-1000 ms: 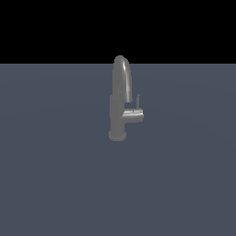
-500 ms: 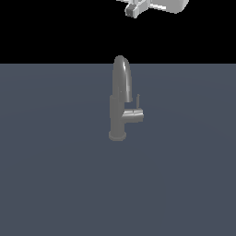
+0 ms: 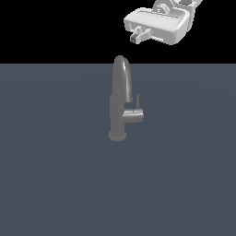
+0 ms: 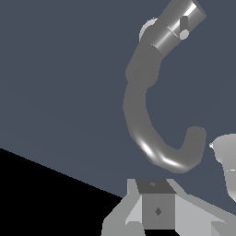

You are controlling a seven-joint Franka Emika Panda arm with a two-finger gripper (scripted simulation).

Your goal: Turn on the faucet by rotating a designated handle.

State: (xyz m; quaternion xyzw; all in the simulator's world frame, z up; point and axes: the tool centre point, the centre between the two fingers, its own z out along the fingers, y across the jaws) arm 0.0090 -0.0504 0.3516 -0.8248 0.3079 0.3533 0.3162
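The grey metallic faucet (image 3: pixel 120 106) stands upright on the dark floor, its arched spout on top and a short side stub pointing to the exterior view's right. The handle (image 3: pixel 138 100) is a thin rod standing up from the stub's end. My white gripper (image 3: pixel 136 37) hangs high above the faucet, off to the exterior view's right, touching nothing. In the wrist view the faucet (image 4: pixel 143 129) is seen from above, with the handle (image 4: pixel 184 25) on the stub's end. My gripper (image 4: pixel 156 207) shows there as one block, jaws together and empty.
A flat dark grey floor (image 3: pixel 55 175) spreads all around the faucet. A pale rounded part (image 4: pixel 227 159) shows at the wrist view's edge; I cannot tell what it is.
My gripper was out of view at first. It has come in from the top of the exterior view and moved down towards the faucet. The faucet and handle have not moved.
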